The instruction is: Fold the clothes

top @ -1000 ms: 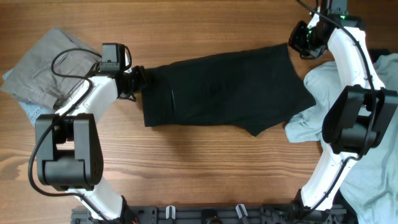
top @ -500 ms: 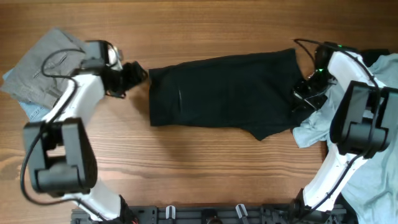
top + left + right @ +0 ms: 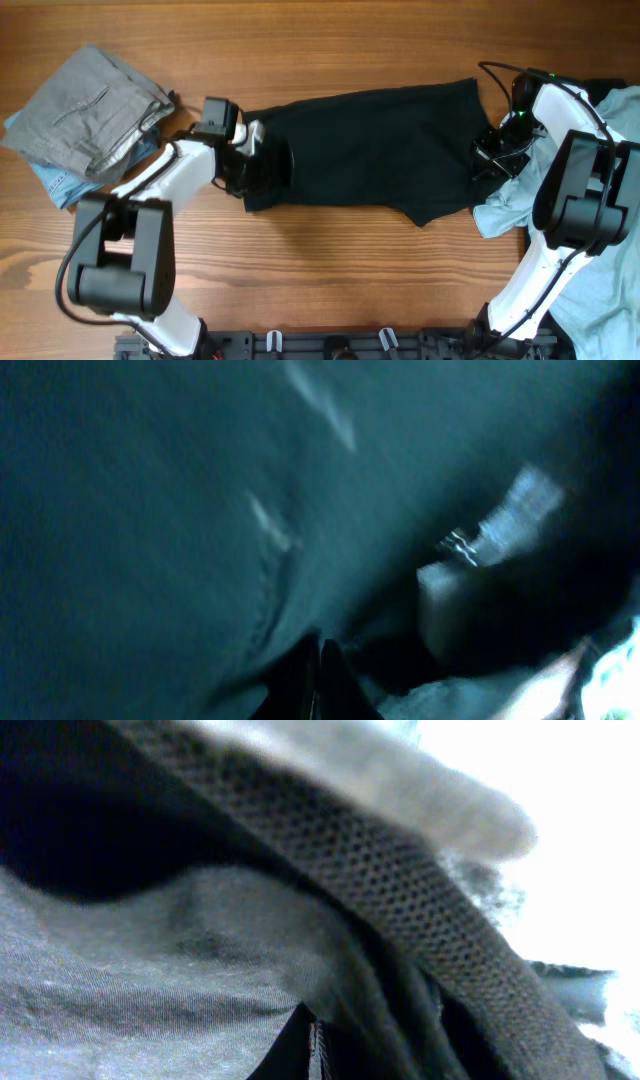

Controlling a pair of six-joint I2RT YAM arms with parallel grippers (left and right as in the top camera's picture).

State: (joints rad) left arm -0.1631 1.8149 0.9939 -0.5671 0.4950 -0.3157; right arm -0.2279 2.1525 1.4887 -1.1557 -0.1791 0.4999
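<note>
Left gripper (image 3: 262, 163) and right gripper (image 3: 490, 158), both closed, meet the black shorts' (image 3: 370, 140) opposite ends mid-frame; whether they pinch cloth is unclear.

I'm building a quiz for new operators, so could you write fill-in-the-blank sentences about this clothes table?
The ___ trousers lie on the blue denim piece.
The left hand is at the edge of the ___ shorts.
The pale ___ T-shirt lies by the right hand.
Missing words: grey; black; blue.
</note>
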